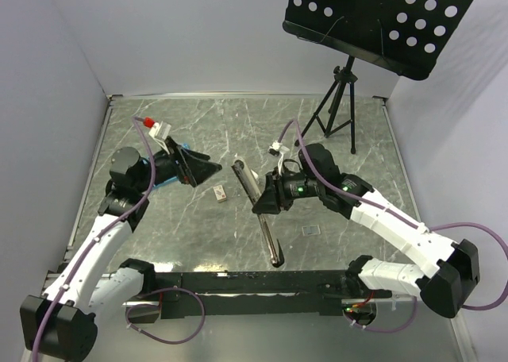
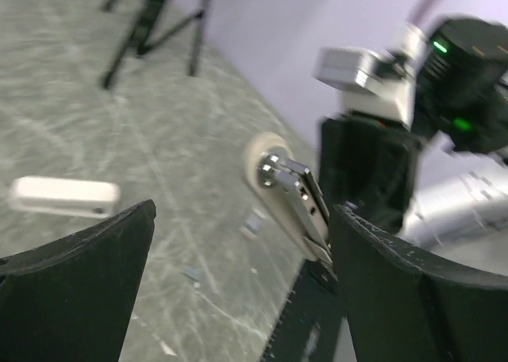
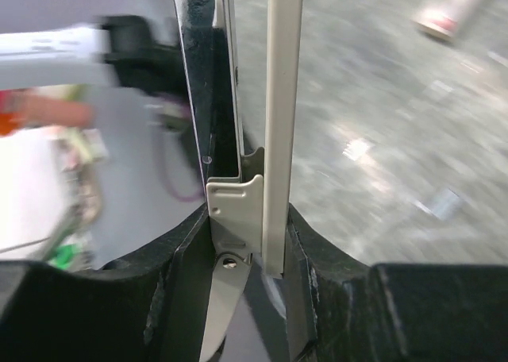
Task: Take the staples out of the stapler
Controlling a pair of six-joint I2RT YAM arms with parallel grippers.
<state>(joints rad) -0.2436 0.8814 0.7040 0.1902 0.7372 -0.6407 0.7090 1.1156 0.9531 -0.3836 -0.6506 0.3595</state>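
The stapler [image 1: 255, 195] is swung open into a long line, one end toward the table's middle and the dark end [image 1: 275, 257] toward the near edge. My right gripper [image 1: 264, 202] is shut on its hinge part. In the right wrist view the white bar [image 3: 282, 100] and thin silvery rail [image 3: 230, 100] stand between the pads of my right gripper [image 3: 248, 219]. My left gripper [image 1: 205, 170] is open and empty, just left of the stapler. The left wrist view shows the left gripper [image 2: 244, 219] with its jaws wide apart and the stapler's metal end [image 2: 290, 191] ahead of them.
A tiny white-and-brown block [image 1: 220, 193] lies between the grippers; it also shows in the left wrist view [image 2: 63, 197]. Small pale bits [image 1: 311, 230] lie on the marble table right of the stapler. A tripod stand [image 1: 340, 100] is at the back right. A black bar [image 1: 262, 281] runs along the near edge.
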